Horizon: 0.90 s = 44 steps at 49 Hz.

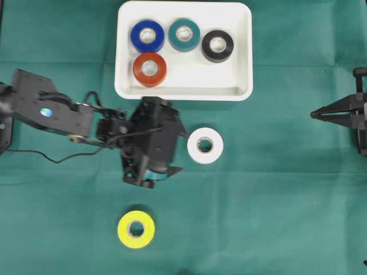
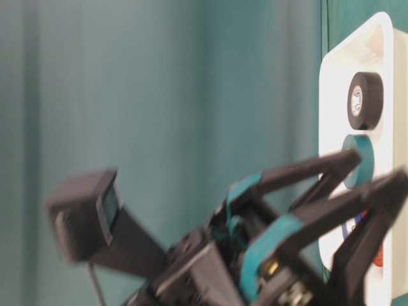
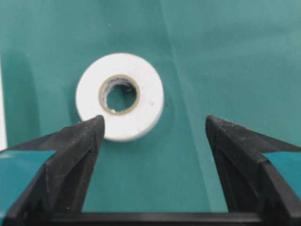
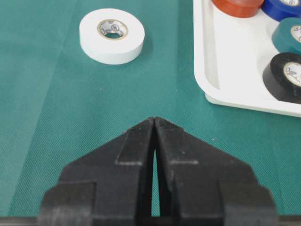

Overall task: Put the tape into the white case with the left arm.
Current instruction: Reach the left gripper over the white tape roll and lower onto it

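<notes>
left hand (image 3: 153,129) gaping wide, empty, lining up on white tape (image 1: 205,145) lying flat on bench at its 3 o'clock | white case (image 1: 242,51) sitting at 12 | right hand (image 4: 154,123) pinched closed, parked clear

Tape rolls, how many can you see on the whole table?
6. Four lie in the white case: blue, teal, black, red. The white roll lies beside the left gripper; the yellow roll lies nearer the bottom edge.
</notes>
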Each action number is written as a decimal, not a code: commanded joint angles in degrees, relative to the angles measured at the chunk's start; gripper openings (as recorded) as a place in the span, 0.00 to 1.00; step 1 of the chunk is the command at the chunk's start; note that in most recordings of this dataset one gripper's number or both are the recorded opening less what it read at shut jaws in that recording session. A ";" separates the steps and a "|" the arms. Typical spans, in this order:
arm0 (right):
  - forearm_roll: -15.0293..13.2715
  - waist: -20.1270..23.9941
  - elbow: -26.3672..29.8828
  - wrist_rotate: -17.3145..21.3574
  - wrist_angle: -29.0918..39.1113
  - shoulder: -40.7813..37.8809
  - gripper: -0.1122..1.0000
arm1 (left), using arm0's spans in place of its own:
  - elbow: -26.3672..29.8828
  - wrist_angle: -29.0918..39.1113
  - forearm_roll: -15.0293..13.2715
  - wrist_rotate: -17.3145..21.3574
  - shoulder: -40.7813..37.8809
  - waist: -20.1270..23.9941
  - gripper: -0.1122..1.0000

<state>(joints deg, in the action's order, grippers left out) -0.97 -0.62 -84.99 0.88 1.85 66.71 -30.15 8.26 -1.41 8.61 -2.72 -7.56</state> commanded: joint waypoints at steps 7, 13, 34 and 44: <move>-0.09 0.00 0.53 0.00 -0.62 -0.35 0.01 | 7.47 5.10 -0.09 -0.09 -4.31 -0.18 0.85; -0.09 0.00 0.53 0.00 -0.62 -0.35 0.01 | 9.76 6.77 0.00 -0.09 -6.24 -0.18 0.85; -0.09 0.00 0.53 0.00 -0.62 -0.35 0.01 | 11.43 6.68 0.00 -0.09 -11.60 -0.18 0.85; -0.09 0.00 0.53 0.00 -0.62 -0.35 0.01 | 12.04 6.42 0.00 -0.09 -14.59 0.62 0.85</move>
<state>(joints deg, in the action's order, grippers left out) -0.97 -0.62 -85.08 0.88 1.85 66.80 -19.60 15.12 -1.49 8.61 -17.58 -7.47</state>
